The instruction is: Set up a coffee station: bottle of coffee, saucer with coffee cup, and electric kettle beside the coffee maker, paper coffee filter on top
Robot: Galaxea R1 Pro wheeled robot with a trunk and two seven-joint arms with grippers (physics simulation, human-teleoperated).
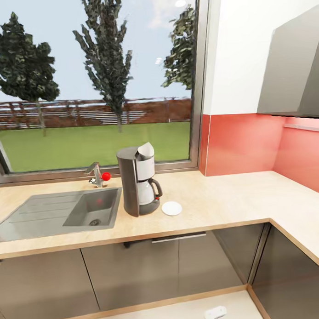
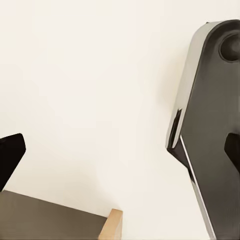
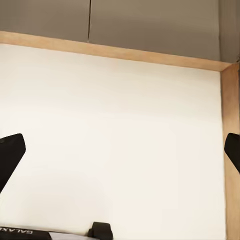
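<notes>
On kitchen countertop [image 1: 216, 199]: coffee maker [image 1: 138, 181], saucer [image 1: 172, 208] beside; window [image 1: 97, 79] behind.

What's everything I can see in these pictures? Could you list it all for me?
coffee maker: one, dark grey, on the countertop right of the sink
saucer: one, white, just right of the coffee maker
countertop: one, light wood, L-shaped
sink: one, grey, inset at left
tap: one, silver with red knob, behind the sink
cabinets: dark grey, under the countertop
window: one, trees and lawn outside
left gripper: black fingertips, spread, holding nothing
right gripper: black fingertips, spread, holding nothing
</notes>
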